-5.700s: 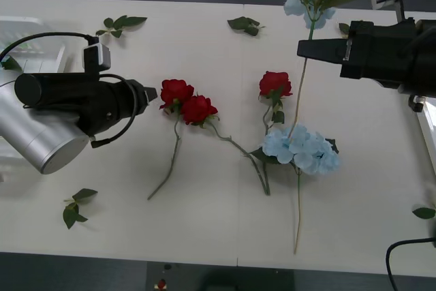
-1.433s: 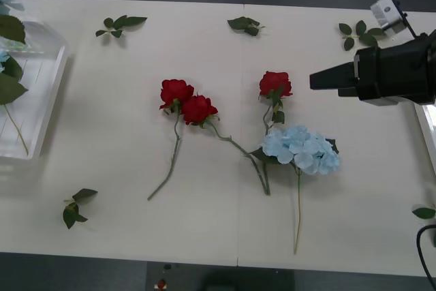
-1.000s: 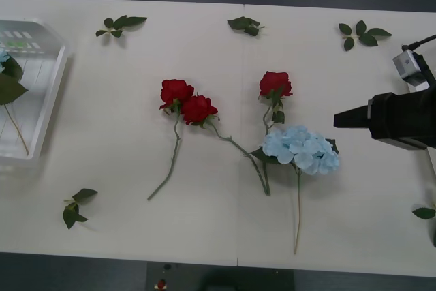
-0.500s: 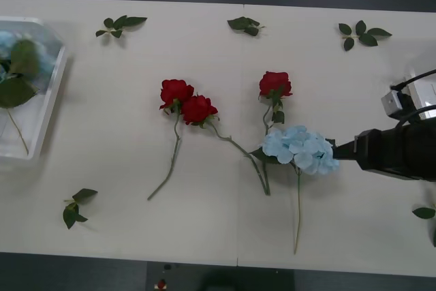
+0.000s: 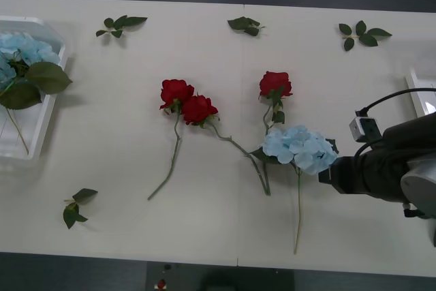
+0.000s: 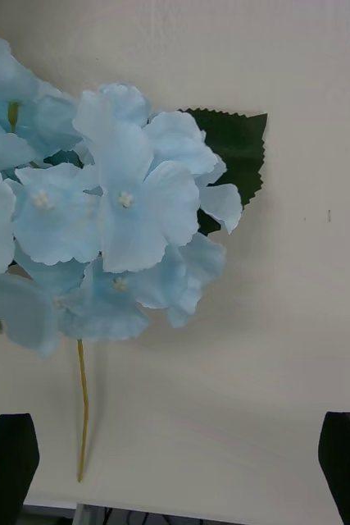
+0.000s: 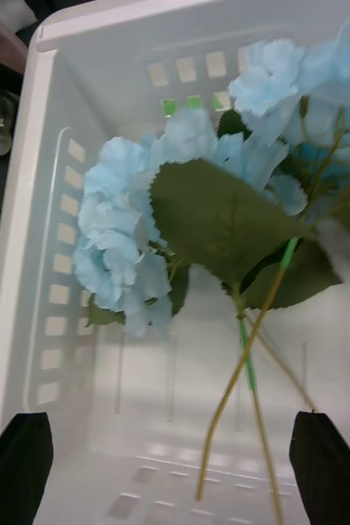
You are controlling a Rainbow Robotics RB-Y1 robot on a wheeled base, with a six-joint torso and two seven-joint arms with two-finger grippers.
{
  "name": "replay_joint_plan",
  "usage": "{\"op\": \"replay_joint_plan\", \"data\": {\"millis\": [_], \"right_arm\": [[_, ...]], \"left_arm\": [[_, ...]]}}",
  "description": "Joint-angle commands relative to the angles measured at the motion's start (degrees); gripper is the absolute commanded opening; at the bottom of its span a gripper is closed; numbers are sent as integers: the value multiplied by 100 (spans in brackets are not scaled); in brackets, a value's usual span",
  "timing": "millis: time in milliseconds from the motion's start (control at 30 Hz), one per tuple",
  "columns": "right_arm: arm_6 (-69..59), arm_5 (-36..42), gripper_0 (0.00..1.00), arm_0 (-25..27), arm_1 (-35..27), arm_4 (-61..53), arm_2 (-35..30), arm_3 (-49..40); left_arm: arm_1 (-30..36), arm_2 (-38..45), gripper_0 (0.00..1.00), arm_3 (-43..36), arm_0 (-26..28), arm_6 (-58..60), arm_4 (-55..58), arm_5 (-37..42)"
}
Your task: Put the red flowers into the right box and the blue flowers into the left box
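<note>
Table: right gripper fingers spread beside blue flowers

There are no words, numbers, labels or signs to read anywhere. The bench is plain, and so is the left box. The blue flowers and red flowers have no tags with writing on them.

Lab-type test setup is suggested: plain white table, dark floor beyond, artificial flowers laid out w/ plastic box.
</note>
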Motion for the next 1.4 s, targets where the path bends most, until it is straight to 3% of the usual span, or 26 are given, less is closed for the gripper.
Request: {"op": "replay_joint_plan", "data": {"millis": [33, 167, 400, 700, 933, 1400], "right_arm": [[-241, -362, 100, -103, -49, 239, 218, 216], [-320, -546, 100, -138, -14, 511, 508, 330], [-426, -617, 100, -270, 189, 810, 868, 576], [-602, -907, 100, -551, 496, 1241, 1316, 1183], [-716, -1083, 100, -709, 654, 1548, 1624, 1578], [-980, -1118, 100, -709, 698, 1566, 1896, 1631]], "left_arm": [[272, 477, 92, -242, -51, -163, 905, 360], [272, 627, 100, -804, -51, 338, 1336, 844], [-98, 601, 100, -1648, -42, 1358, 1274, 896], [-765, 64, 100, -2342, -51, 1525, 1037, 896], [-1442, -841, 100, -2773, -297, 1560, 325, 896], [-2172, -3021, 100, -2386, -1369, 2026, -1810, 896]]}}
